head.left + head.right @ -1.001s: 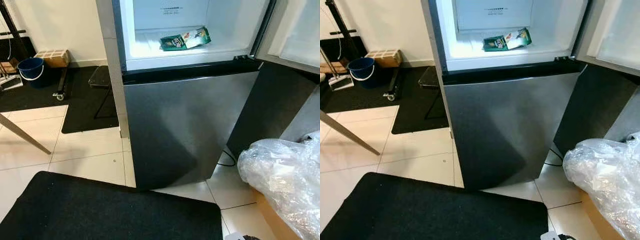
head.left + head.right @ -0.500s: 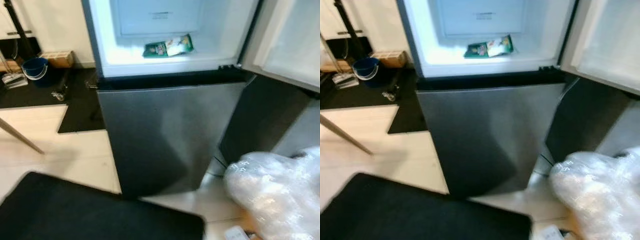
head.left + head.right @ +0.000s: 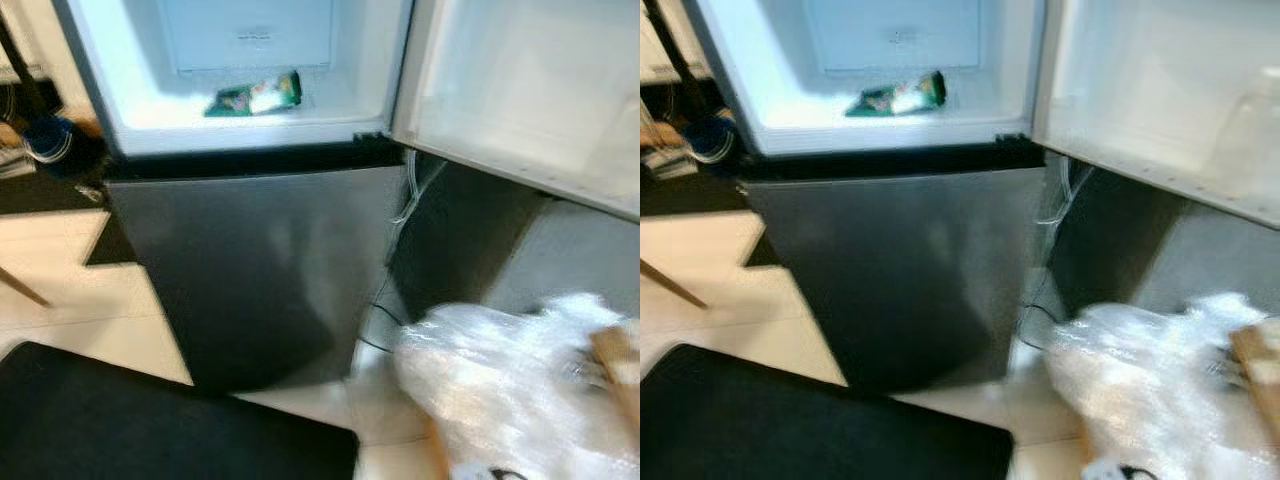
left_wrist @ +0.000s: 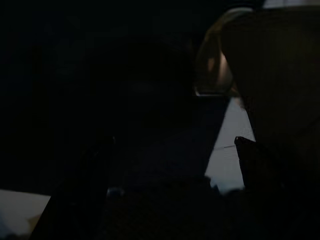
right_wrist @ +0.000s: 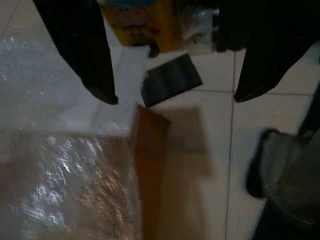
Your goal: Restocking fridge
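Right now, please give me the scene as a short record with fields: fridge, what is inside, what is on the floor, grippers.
fridge: upper compartment open, its door swung to the robot's right; lower door closed
inside: one green and white packet lying on the compartment floor
floor: black mat in front; clear plastic wrap over a cardboard box at right
right gripper: open, above the box edge and wrap
left gripper: view too dark to tell
picture: blurred
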Controlling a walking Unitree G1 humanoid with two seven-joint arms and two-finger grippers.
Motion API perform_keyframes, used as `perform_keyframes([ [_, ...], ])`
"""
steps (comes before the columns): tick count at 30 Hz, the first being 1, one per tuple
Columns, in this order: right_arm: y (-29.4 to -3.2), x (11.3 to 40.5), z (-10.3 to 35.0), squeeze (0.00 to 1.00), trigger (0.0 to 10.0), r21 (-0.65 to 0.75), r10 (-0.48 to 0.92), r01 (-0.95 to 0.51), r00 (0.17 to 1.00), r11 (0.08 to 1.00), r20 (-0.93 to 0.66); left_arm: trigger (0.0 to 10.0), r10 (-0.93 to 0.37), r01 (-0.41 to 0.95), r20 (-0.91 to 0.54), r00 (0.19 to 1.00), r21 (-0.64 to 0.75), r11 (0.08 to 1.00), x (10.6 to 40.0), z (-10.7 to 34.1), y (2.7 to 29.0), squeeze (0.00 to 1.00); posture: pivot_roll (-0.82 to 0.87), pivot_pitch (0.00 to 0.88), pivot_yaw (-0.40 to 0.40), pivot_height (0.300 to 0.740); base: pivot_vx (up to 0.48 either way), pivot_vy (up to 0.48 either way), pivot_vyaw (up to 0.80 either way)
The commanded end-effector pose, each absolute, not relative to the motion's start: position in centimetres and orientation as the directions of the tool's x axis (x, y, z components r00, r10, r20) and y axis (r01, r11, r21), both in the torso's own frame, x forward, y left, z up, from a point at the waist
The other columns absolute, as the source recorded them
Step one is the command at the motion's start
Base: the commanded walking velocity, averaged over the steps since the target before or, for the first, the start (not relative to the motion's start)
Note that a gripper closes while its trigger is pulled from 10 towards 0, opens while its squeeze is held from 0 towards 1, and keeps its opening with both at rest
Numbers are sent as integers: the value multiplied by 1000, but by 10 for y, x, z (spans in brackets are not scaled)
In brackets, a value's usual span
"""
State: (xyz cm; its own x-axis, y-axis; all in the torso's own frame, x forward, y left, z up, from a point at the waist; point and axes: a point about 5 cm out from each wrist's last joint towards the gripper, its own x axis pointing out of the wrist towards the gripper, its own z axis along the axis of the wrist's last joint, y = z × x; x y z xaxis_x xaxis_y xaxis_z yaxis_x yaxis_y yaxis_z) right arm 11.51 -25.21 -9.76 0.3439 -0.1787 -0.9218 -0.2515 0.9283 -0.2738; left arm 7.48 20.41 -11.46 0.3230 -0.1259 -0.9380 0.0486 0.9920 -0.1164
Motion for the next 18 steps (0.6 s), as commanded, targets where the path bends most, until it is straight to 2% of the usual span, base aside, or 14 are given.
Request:
perform_keyframes([
  [1, -255, 120, -95, 0, 10000, -279, -191, -205, 366, 938, -911, 10000, -194, 70, -929, 316, -182, 981, 74, -117, 185, 0, 44, 0, 6, 740, 0, 0, 0],
  [4, -265, 135, -87, 0, 10000, -280, -221, -77, 430, 957, -875, 10000, -192, 65, -927, 321, -181, 981, 75, -117, 185, 0, 44, 0, 6, 740, 0, 0, 0],
  [5, -265, 135, -87, 0, 10000, -280, -221, -77, 430, 957, -875, 10000, -192, 65, -927, 321, -181, 981, 75, -117, 185, 0, 44, 0, 6, 740, 0, 0, 0],
  [8, -282, 166, -67, 0, 10000, -239, -248, 89, 550, 967, -797, 10000, -195, 64, -924, 328, -184, 981, 77, -116, 185, 0, 44, 0, 6, 740, 0, 0, 0],
  [9, -282, 166, -67, 0, 10000, -239, -248, 89, 550, 967, -797, 10000, -195, 64, -924, 328, -184, 981, 77, -116, 185, 0, 44, 0, 6, 740, 0, 0, 0],
  [13, -308, 214, -25, 0, 10000, -106, -244, 228, 749, 968, -617, 10000, -195, 65, -923, 331, -183, 981, 77, -116, 187, 0, 43, 0, 11, 740, 0, 0, 0],
  [16, -318, 226, -9, 0, 10000, -61, -256, 267, 796, 962, -548, 10000, -195, 65, -923, 331, -183, 981, 78, -116, 187, 0, 43, 0, 11, 740, 0, 0, 0],
  [18, -341, 238, 16, 0, 10000, -22, -337, 366, 827, 930, -450, 10000, -195, 65, -923, 331, -183, 981, 77, -116, 187, 0, 40, 0, 13, 740, 0, 0, 0],
])
